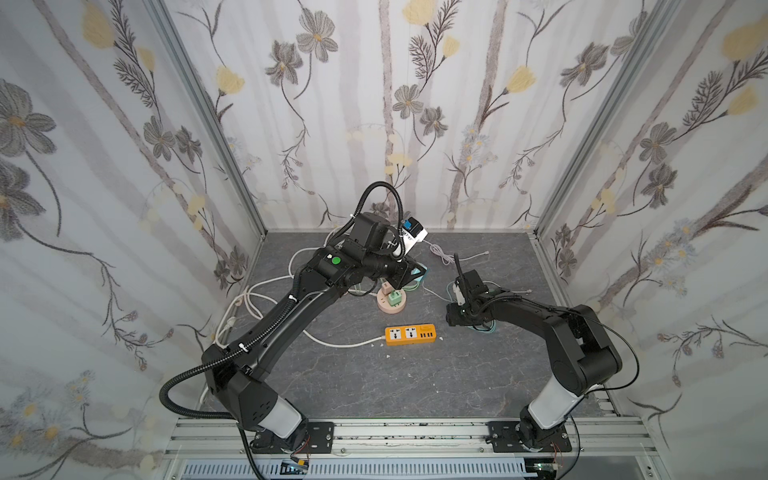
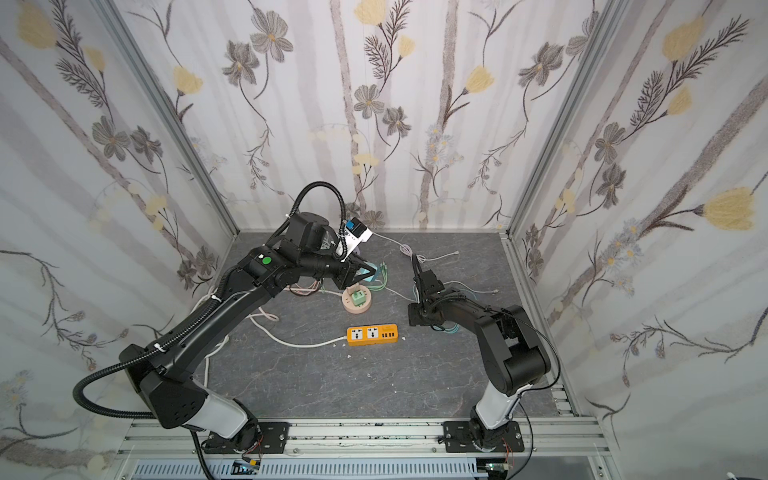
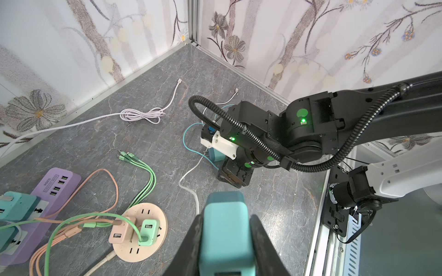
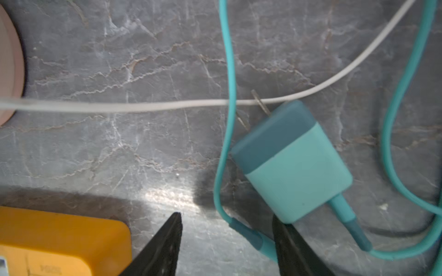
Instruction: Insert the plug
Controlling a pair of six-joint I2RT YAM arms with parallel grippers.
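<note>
Two black robot arms reach over a grey marbled worktop (image 1: 374, 386) inside a booth with flowered walls. The left gripper (image 3: 226, 216) is clenched on a teal plug (image 3: 226, 236), holding it near a round pink socket hub (image 3: 153, 248) (two small adapters, one pink and one green, sit in the hub). The right gripper (image 4: 226, 215) hangs low over the worktop, jaws spread, grasping nothing; a loop of teal cable (image 4: 229, 71) runs between them. A second teal plug (image 4: 291, 162) lies flat there with its prongs toward a white cable (image 4: 143, 105) and one corner beside a fingertip. An orange power strip (image 1: 410, 334) lies close by.
</note>
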